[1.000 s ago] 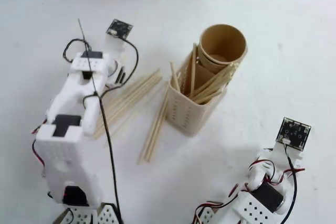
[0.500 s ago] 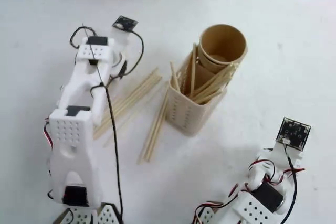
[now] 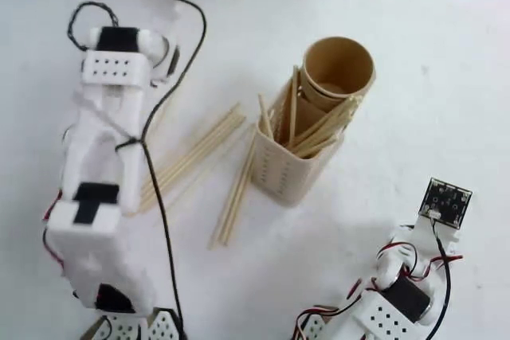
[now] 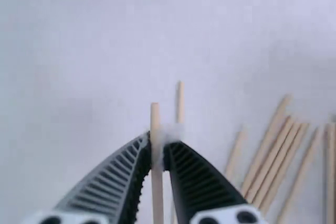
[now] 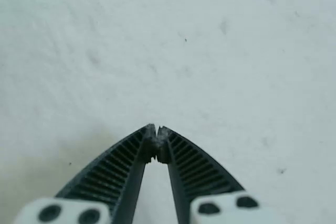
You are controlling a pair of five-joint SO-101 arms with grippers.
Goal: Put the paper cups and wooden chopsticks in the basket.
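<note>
While paper cups (image 3: 339, 65) and some chopsticks (image 3: 319, 129) fill the basket (image 3: 283, 173), my left pincer (image 4: 157, 148) pinches one chopstick (image 4: 155, 119); loose chopsticks (image 3: 195, 149) lie mid-worktop; right pincer (image 5: 156, 142) closed, empty.

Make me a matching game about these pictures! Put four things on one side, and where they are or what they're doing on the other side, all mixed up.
Things:
1. left gripper
2. right gripper
3. paper cup
4. loose chopsticks

Places or states:
A. lying on the table beside the basket
B. shut with nothing in it
C. sitting in the basket
D. shut on one chopstick

Right pairs: 1-D, 2-B, 3-C, 4-A.
</note>
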